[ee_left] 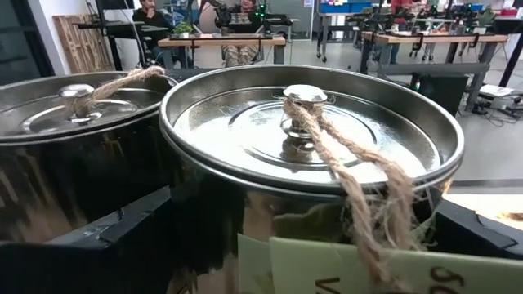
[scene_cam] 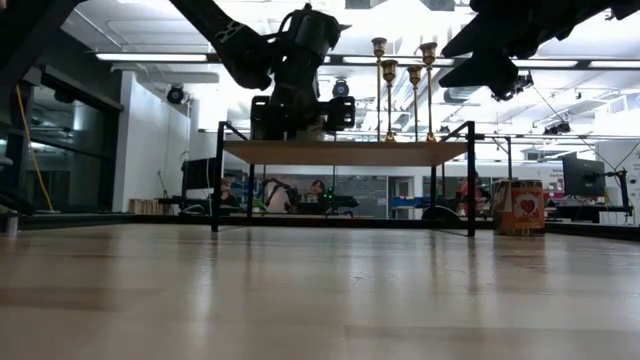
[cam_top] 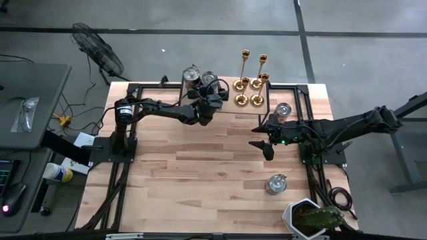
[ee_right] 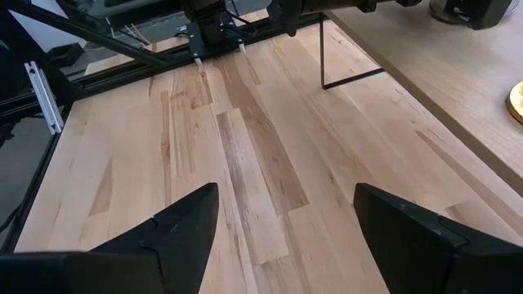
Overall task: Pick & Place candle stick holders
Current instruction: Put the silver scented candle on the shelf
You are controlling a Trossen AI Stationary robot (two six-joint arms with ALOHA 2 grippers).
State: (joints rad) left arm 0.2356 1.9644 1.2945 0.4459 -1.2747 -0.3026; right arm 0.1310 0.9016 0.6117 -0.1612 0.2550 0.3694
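The four gold candle stick holders [cam_top: 252, 81] stand upright in a tight cluster on the raised shelf [cam_top: 227, 107] at the far edge of the table [cam_top: 200, 173], bases nearly touching, and neither tool has one. The left tool [cam_top: 208, 90] is up on that same shelf but over by the two lidded metal jars [cam_top: 200, 78], beside the candle stick holders rather than at them. Its wrist view is filled by the nearer jar [ee_left: 310, 139], with a twine loop [ee_left: 351, 180] and paper tag [ee_left: 368, 269] hanging off the lid knob; its fingers stand wide, one on each side of the jar, with nothing gripped.

Here's the worry: if those fingers close now, they take a jar, not a candle stick holder. Swinging sideways from here could also shove a jar along the shelf into the gold cluster, and those thin stems on small bases look easy to topple, one likely knocking down its neighbours. The twine could snag a finger too.

The right tool [cam_top: 268, 148] hovers over bare table well in front of the shelf, fingers spread and empty. Two more jars [cam_top: 276, 183] sit on its side; a careless reach towards the shelf could clip the one at the shelf corner.
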